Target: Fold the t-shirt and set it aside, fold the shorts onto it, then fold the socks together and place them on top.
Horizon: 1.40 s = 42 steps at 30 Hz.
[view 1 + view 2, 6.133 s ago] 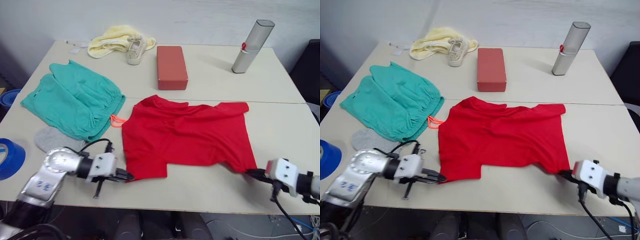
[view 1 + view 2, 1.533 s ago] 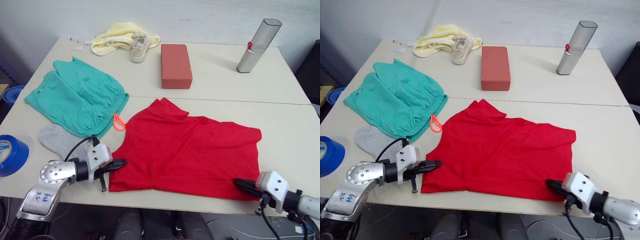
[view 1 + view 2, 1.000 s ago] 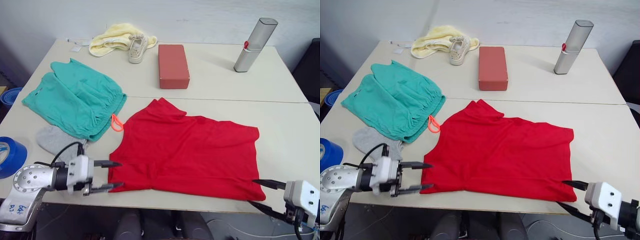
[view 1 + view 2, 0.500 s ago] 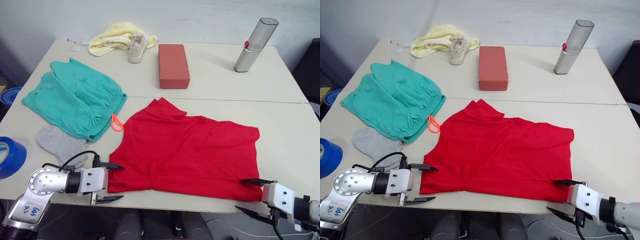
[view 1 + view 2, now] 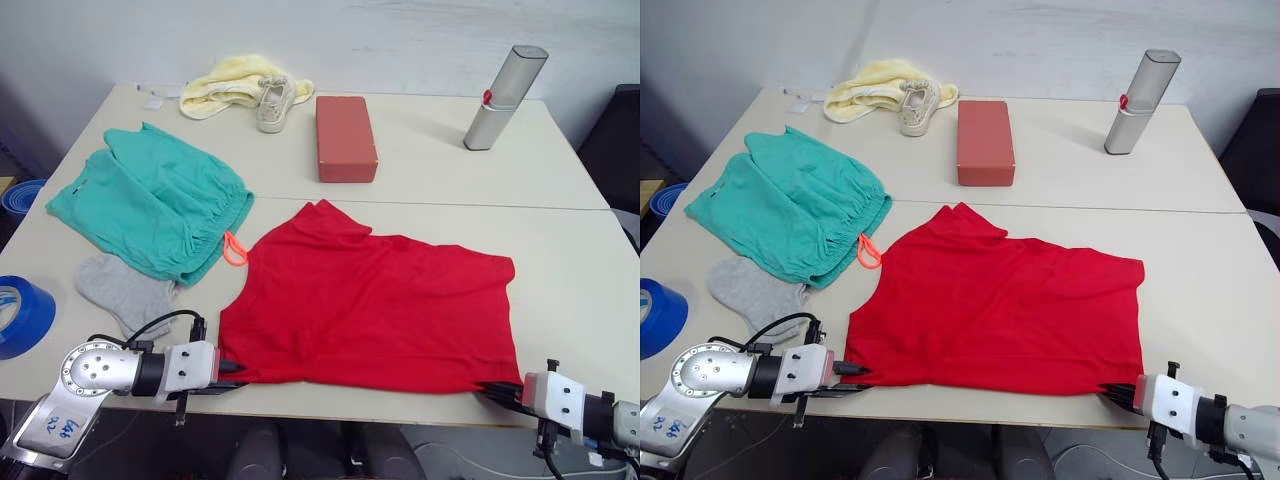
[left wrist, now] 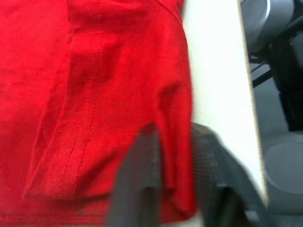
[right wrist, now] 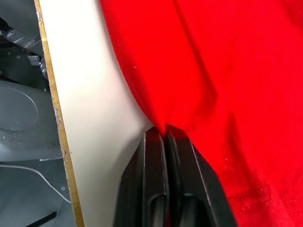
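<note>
Both tools, spread open beside the near hem half a second ago, have now closed on it. At the near left corner the left tool (image 5: 228, 372) pinches the t-shirt (image 5: 375, 305), red cloth running between its fingers (image 6: 137, 189) in the left wrist view. At the near right corner the right tool (image 5: 1122, 394) has its fingers (image 7: 154, 184) pressed together on a small ridge of the same hem. From these two grips the t-shirt lies flat across the near half of the table (image 5: 560, 200). Well to the left, the shorts (image 5: 150, 210) lie spread and unfolded, with a grey sock (image 5: 125, 290) just beside their near edge. By my judgement the task is barely begun: the t-shirt's fold is still in hand, and the shorts and socks are untouched.
</note>
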Tool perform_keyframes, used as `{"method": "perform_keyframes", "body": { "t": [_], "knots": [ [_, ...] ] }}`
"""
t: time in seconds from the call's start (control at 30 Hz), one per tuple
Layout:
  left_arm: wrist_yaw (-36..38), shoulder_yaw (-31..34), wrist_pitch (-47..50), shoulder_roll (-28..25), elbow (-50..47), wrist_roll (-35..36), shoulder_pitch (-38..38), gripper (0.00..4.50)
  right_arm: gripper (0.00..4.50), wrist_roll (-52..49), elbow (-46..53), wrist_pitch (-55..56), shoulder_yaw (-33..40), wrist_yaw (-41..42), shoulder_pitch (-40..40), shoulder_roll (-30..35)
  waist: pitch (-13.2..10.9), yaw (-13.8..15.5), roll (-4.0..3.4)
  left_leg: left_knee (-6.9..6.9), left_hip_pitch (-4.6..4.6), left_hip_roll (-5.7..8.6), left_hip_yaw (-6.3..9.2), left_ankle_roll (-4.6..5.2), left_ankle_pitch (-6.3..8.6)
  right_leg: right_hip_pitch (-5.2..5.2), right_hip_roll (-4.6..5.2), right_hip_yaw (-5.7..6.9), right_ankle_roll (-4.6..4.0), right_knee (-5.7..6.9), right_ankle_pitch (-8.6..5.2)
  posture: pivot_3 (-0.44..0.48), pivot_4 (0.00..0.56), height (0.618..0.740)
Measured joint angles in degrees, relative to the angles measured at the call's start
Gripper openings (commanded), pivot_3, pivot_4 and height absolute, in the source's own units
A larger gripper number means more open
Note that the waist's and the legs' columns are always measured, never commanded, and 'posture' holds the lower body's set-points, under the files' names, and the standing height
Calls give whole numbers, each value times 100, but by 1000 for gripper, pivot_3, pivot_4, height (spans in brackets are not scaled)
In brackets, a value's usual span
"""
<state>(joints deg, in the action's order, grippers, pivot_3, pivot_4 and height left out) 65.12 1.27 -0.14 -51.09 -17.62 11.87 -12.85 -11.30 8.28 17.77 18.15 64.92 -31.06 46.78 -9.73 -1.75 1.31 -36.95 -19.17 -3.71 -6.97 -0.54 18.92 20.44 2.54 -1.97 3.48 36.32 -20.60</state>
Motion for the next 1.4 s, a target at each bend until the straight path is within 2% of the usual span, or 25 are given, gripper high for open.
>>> {"method": "perform_keyframes", "body": {
  "t": [0.33,0.57,0.6,0.7,0.8,0.93,1.03,1.1,1.17,1.2,1.23,1.27,1.4],
  "knots": [
    [314,270,109,-315,-290,486,-835,26,0,-284,23,236,74,232,-630,137,13,9,15,59,1,-1,5,-5,5,10,0,14,2,-48,0,0,150,740],
    [282,345,65,-295,-421,529,-1032,26,0,-399,40,128,74,216,-741,186,13,16,16,67,-1,-1,5,-5,4,10,0,15,-8,-57,-6,0,150,740],
    [279,346,74,-294,-421,537,-1028,6,204,-454,45,59,74,201,-758,182,13,16,16,67,-1,0,5,-5,4,10,0,14,-11,-58,-8,0,150,740],
    [380,532,365,-358,-426,846,-1042,742,938,-736,91,-251,87,285,-883,181,13,16,18,67,0,-1,6,-5,4,10,0,15,-13,-56,-9,0,150,740],
    [583,891,535,-599,-412,1035,-1060,1711,1957,-964,281,-647,280,465,-1162,305,8,13,6,69,-2,0,6,-6,3,11,0,14,-25,-55,-15,0,150,740],
    [767,1385,1360,-836,-397,1701,-882,2967,3356,-1610,817,-1513,945,662,-1581,407,3,12,2,69,-4,-1,7,-9,0,12,-1,14,-38,-44,-24,0,150,740],
    [888,1820,2337,-1238,-311,2371,-497,3932,4428,-2123,1207,-2226,1531,811,-1774,525,0,11,6,70,-3,-2,11,-14,-6,11,-3,16,-37,-38,-24,0,150,740],
    [869,1936,2913,-1328,-152,2712,-76,4479,4500,-2424,1369,-2722,1809,788,-1685,544,-2,10,0,70,-1,0,11,-14,-7,10,-2,15,-36,-40,-23,0,150,740],
    [512,1786,3449,-1063,67,3048,891,4479,4500,-2657,1305,-3267,1876,559,-1188,600,-7,12,2,60,-1,3,10,-9,-10,14,-2,13,-21,-39,-14,0,150,740],
    [386,1733,3562,-977,99,3097,1131,4479,4500,-2683,1275,-3349,1876,479,-993,627,-8,10,1,55,2,4,10,-8,-11,21,-2,13,7,-37,2,0,150,740],
    [197,1533,3775,-820,242,3145,1645,4479,4500,-2700,1174,-3459,1871,321,-630,638,-8,14,0,51,2,6,10,-6,-13,22,-2,13,74,-37,39,0,150,740],
    [11,1271,3937,-578,482,3133,2265,4479,4500,-2629,967,-3541,1784,93,-139,633,-8,15,1,44,0,8,10,-6,-16,24,-3,13,85,-38,46,0,150,740],
    [-376,380,4001,54,1259,2584,3684,4479,4500,-2155,436,-3467,1322,-479,1123,610,-15,18,-8,26,-30,13,3,-40,-33,56,-20,6,94,-34,50,0,150,740]
  ]
}}
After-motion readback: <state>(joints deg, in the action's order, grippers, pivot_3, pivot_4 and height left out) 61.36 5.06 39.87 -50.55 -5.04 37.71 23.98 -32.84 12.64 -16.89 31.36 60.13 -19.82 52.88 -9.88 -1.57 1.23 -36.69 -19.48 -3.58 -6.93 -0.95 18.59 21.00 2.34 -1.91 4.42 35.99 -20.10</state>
